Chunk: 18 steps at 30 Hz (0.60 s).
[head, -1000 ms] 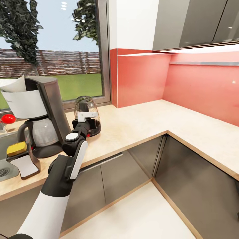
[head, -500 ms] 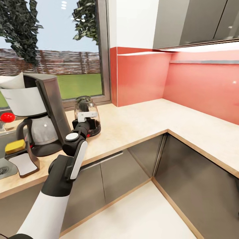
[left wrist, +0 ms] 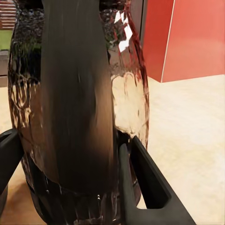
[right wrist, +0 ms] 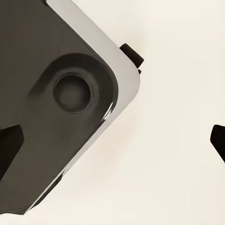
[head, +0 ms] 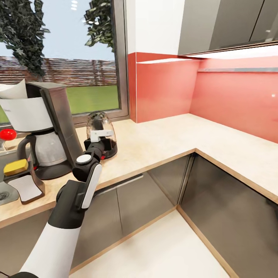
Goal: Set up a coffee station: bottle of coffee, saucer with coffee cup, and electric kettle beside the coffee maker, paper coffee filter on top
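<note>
The black coffee maker (head: 54, 116) stands on the countertop (head: 166, 135) at the left, with a white paper filter (head: 13, 90) sticking up from its top. Just to its right the glass electric kettle (head: 101, 123) is held over the counter by the window. My left gripper (head: 101, 142) is shut on the kettle's handle. In the left wrist view the dark handle (left wrist: 77, 93) runs between the fingers (left wrist: 140, 178) of the left gripper (left wrist: 75, 164), against the glass body (left wrist: 129, 93). My right gripper (right wrist: 112, 140) hangs open over pale floor, with nothing between its tips.
A yellow sponge (head: 15, 166) sits on a holder beside the sink (head: 3, 195), with a red knob (head: 7, 134) behind. The L-shaped counter runs right along a red backsplash (head: 231, 100), under grey upper cabinets (head: 231, 23). Part of my base (right wrist: 56, 117) lies below the right gripper.
The head view has drifted slightly, so the coffee maker and sponge sit a little further left. The left gripper keeps its hold on the kettle, which moves along with it.
</note>
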Tool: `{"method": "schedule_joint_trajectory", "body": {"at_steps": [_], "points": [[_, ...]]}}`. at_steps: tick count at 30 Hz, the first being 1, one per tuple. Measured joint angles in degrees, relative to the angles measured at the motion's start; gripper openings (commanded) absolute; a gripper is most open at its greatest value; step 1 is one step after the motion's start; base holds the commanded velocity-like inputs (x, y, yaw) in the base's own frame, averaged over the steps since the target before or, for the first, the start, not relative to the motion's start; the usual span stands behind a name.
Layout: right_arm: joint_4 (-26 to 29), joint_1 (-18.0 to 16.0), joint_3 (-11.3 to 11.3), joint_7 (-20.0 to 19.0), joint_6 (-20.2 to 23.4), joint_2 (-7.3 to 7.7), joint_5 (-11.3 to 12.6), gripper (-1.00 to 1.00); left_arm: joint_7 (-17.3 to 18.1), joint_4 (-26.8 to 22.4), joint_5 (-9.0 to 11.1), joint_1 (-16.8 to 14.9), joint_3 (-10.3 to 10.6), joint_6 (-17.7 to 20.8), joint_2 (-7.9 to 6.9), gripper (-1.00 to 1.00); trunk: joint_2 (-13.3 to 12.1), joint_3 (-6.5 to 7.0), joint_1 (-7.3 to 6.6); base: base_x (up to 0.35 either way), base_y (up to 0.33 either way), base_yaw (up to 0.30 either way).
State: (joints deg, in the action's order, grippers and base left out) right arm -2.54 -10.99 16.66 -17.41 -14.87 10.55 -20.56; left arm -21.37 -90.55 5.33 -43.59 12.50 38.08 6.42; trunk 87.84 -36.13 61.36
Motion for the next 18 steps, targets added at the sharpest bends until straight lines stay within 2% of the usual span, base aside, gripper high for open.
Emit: {"method": "schedule_joint_trajectory", "body": {"at_steps": [3, 7, 11, 15, 18], "points": [[0.0, 0.0, 0.0, 0.0, 0.0, 0.03, 0.0, 1.00, 0.0, 0.0, 0.0, 0.0, 0.0, 0.0, 0.00, -1.00, 0.0, 0.00, 0.01, 0.000, 0.000, 0.000], [0.0, 0.0, 0.0, 0.0, 0.0, 0.02, 0.0, 1.00, 0.0, 0.0, 0.0, 0.0, 0.0, 0.0, 0.00, -1.00, 1.6, -0.72, 0.88, 0.000, 0.000, 0.000], [0.0, 0.0, 0.0, 0.0, 0.0, 0.02, 0.0, 1.00, 0.0, 0.0, 0.0, 0.0, 0.0, 0.0, 0.00, -1.00, 1.6, -0.72, 0.89, 0.000, 0.000, 0.000], [0.0, 0.0, 0.0, 0.1, 0.0, 0.00, 0.0, 1.00, 0.0, 0.0, 0.0, 0.0, 0.0, 0.0, 0.00, -1.00, 3.2, -1.44, 1.76, 0.000, 0.000, 0.000], [0.0, 0.0, 0.0, 0.1, 0.0, 0.00, 0.0, 1.00, 0.0, 0.0, 0.0, 0.0, 0.0, 0.0, 0.00, -1.00, 3.2, -1.44, 1.76, 0.000, 0.000, 0.000]]}}
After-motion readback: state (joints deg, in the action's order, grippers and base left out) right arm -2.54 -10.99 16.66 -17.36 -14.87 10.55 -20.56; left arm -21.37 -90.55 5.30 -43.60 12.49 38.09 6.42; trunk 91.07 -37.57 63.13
